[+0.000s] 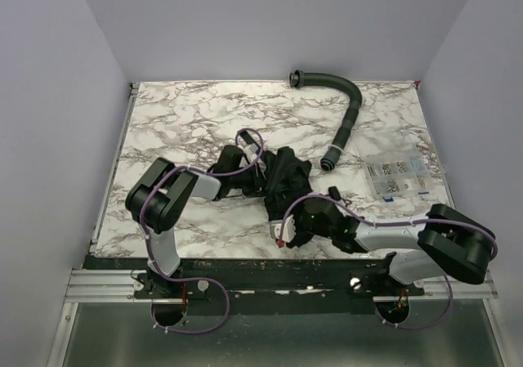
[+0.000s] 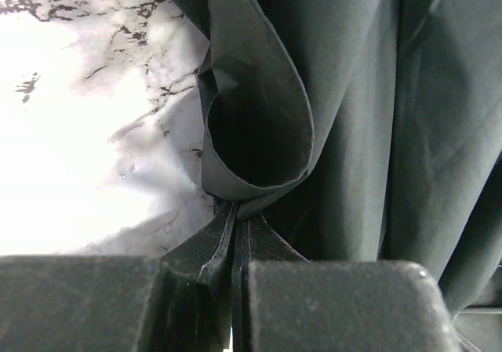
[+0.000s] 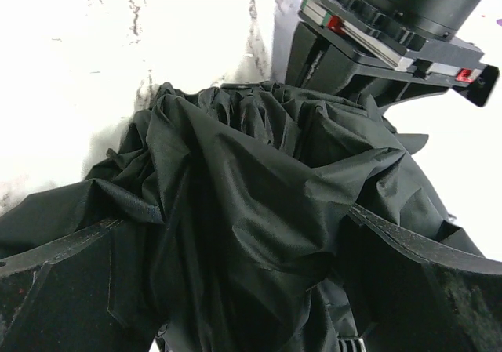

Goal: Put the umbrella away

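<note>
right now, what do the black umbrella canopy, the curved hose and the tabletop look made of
The black folded umbrella canopy: thin woven synthetic-looking fabric, matte; it creases and loops softly. The curved dark ribbed hose: probably flexible plastic or rubber, given its corrugated rings. The white grey-veined tabletop: marble-look, smooth; stone or laminate, unclear.

Top camera high at near edge, looking down over table — wrist cameras close-up; all share umbrella fabric.

The umbrella is thin black woven cloth, matt and finely creased. The tabletop looks smooth and glossy, white marble-patterned with grey veins. The hose is ribbed dark plastic; the organizer box clear plastic. The left gripper is matt black plastic, faintly scuffed.
</note>
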